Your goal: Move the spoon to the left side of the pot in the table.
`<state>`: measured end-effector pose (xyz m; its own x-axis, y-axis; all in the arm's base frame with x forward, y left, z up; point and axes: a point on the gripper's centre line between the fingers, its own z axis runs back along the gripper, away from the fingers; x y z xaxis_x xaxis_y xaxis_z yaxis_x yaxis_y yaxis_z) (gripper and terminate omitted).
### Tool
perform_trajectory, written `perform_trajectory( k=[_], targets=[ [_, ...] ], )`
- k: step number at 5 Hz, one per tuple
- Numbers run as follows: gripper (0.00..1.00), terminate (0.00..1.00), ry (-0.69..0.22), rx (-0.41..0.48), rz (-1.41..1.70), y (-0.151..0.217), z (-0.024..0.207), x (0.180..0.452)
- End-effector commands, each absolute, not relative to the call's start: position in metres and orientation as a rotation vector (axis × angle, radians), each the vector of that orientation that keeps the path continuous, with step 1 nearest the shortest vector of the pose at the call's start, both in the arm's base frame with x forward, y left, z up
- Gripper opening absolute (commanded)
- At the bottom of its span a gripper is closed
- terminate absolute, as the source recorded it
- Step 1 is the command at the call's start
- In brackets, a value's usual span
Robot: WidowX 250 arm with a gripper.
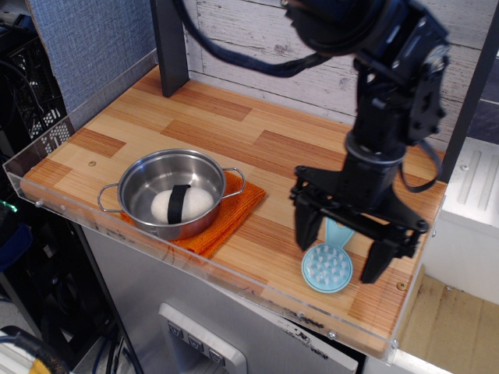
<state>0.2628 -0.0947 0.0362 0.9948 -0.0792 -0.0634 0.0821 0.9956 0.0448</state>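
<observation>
On the plank counter [234,148], the hand [341,248] hung spread over the spoon [327,265] near the front-right rail; closing on the flat utensil, its fingers might skid it toward the edge, far from the pot [171,195].

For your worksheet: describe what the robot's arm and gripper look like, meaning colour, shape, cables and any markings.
The arm is black all over, built from bulky rounded segments. A thick black cable loops out from its upper part. The gripper is black too: a wide crossbar ending in two long, flat, blade-like fingers. No markings or labels are visible.

Gripper [344,248] body blocks most of the spoon [327,266] handle; arm's top gets cropped by the frame.
</observation>
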Motion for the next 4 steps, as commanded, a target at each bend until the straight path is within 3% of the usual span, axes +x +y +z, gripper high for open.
perform_trajectory(
  k=[1,4],
  targets=[
    [1.0,0.0,0.098,0.047,-0.048,-0.08,0.03,0.255],
    [1.0,0.0,0.129,0.019,-0.038,-0.087,0.016,0.252]
  ],
)
